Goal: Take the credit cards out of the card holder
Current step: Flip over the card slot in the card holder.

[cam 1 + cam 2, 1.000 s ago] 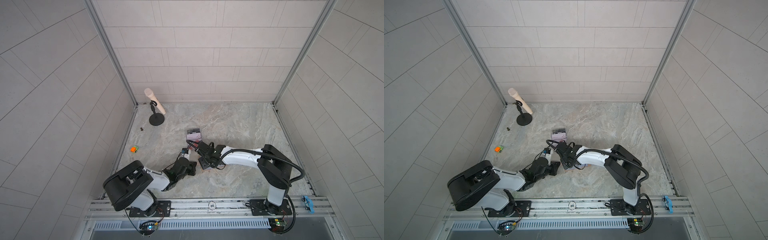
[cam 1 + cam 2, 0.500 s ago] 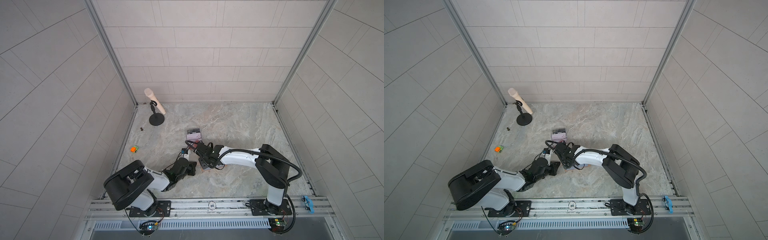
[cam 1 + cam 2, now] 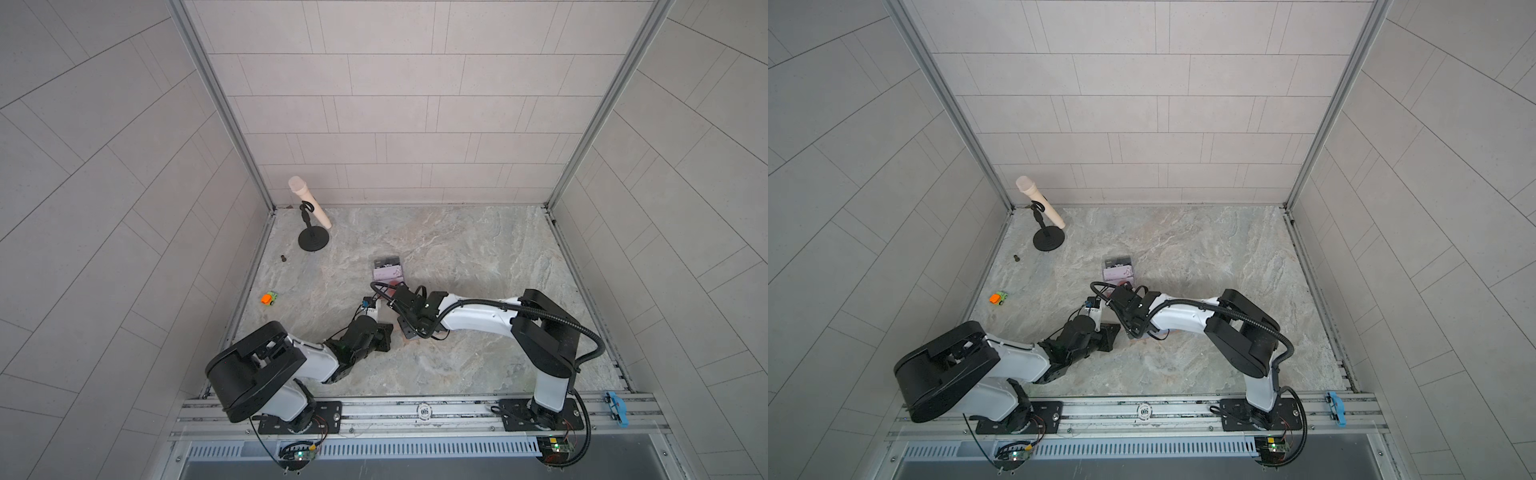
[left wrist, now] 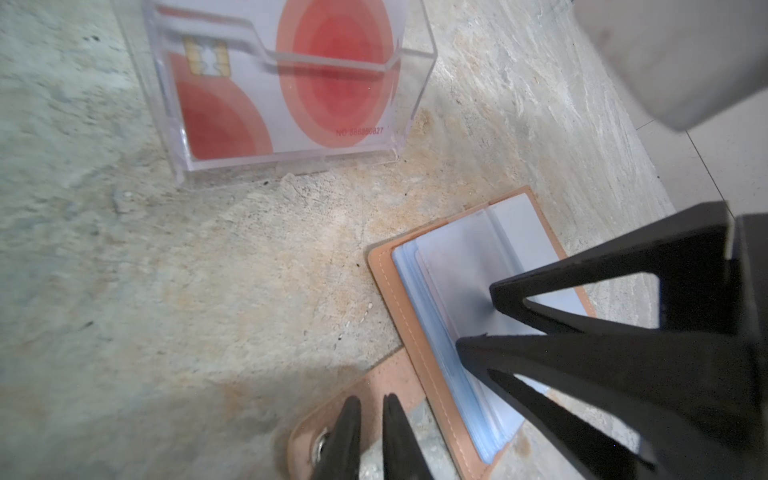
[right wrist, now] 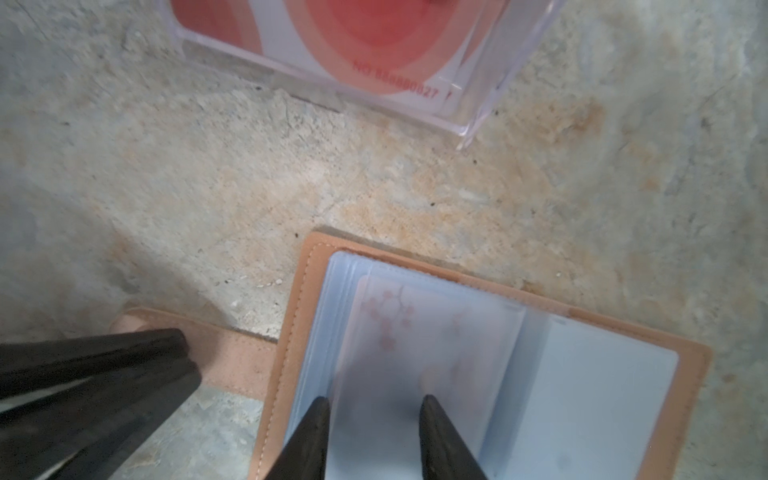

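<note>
Card holder (image 5: 286, 332): tan, lying open and flat on the marble surface (image 4: 166, 291), between the two arms. A blossom-print card (image 5: 415, 332) sits in the topmost frosted sleeve, not yet drawn.

Right end effector (image 5: 372, 401): part-spread, tips set down on that sleeve; no pinch visible.

Left end effector (image 4: 370, 399): nearly pressed together on the snap strap (image 4: 376, 380), seemingly pinning the holder.

Near the holder, a clear box (image 4: 291, 164) holds a red-circled card (image 4: 332, 70), likely one already out. Other sleeves: contents unclear.
</note>
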### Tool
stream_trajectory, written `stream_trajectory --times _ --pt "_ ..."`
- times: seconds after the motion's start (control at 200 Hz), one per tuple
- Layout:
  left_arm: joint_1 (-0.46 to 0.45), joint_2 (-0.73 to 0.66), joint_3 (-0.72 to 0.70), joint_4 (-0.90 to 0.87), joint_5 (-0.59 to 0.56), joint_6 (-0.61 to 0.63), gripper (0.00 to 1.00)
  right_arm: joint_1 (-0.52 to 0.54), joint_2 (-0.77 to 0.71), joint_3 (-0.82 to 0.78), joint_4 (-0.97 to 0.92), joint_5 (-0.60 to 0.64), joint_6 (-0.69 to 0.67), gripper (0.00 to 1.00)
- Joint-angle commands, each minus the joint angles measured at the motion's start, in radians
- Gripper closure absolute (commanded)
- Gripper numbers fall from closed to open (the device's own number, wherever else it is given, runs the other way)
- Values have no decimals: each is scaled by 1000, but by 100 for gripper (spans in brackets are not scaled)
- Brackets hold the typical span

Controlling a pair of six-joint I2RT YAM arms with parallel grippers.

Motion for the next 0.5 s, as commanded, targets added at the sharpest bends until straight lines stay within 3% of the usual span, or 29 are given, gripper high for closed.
stream_trajectory --times 0.0,0.245,0.496 --pt "-3 6 -31 -159 -6 16 83 -23 -17 -38 -41 7 -6 62" --pt "-3 6 -26 -167 -4 21 82 -43 -19 -51 -31 -24 -16 55" --pt "-3 8 -20 -174 -1 24 82 -56 -13 -58 -63 31 -21 52"
